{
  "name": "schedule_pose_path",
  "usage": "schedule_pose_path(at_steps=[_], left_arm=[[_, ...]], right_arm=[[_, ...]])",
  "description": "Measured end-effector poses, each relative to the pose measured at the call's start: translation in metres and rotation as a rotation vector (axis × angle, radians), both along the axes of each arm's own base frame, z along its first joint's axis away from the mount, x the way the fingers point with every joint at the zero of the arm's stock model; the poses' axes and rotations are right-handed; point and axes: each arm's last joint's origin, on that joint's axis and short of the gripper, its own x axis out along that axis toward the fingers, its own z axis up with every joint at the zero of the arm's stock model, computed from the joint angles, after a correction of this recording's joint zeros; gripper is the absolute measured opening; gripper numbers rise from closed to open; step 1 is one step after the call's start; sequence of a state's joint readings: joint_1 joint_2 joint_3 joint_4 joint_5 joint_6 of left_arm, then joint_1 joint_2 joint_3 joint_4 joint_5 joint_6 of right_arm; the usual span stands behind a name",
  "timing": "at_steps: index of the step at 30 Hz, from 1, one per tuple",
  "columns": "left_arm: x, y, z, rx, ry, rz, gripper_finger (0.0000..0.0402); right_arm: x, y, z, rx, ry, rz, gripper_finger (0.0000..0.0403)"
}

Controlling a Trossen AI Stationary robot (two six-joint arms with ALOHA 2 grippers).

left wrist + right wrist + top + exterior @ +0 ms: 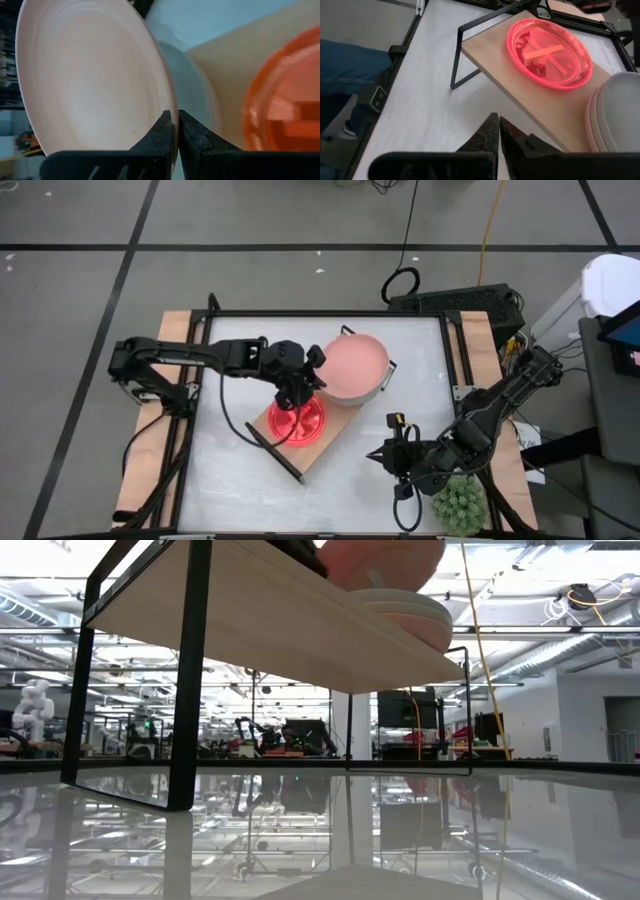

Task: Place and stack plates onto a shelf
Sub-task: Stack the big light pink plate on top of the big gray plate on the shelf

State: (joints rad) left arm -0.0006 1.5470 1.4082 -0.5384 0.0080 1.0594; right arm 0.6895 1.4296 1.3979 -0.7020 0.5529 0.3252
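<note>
High view: the left gripper (312, 370) clenches a dusty pink plate (355, 366), tilted over the stacked plates (617, 117) beside it. The neon plate (296, 420) already rests on the shelf (520, 87); only this pink one seems left. The right gripper (388, 455) waits clenched on nothing.

free: white tabletop (250, 490) front-left | blocked: shelf (330, 442) mid-table, green plant (458, 505) front-right corner
</note>
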Motion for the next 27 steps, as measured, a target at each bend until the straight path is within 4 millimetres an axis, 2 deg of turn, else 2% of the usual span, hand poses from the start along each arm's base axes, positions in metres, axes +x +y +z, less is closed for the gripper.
schedule_pose_path(at_steps=[5, 14, 20, 27], left_arm=[[0.009, 0.000, -0.006, 0.003, -0.015, 0.000, 0.0013], [0.008, 0.002, -0.007, 0.021, 0.001, 0.039, 0.0013], [0.004, 0.013, -0.010, 0.033, 0.048, 0.067, 0.0013], [0.004, 0.021, -0.010, 0.028, 0.049, 0.094, 0.0043]], right_arm=[[-0.002, 0.001, -0.001, 0.017, 0.013, -0.014, 0.0000], [-0.007, 0.007, -0.002, 0.030, 0.019, -0.001, 0.0000], [-0.007, 0.007, -0.001, 0.030, 0.018, -0.001, 0.0000], [-0.007, 0.007, -0.001, 0.030, 0.017, 0.000, 0.0000]])
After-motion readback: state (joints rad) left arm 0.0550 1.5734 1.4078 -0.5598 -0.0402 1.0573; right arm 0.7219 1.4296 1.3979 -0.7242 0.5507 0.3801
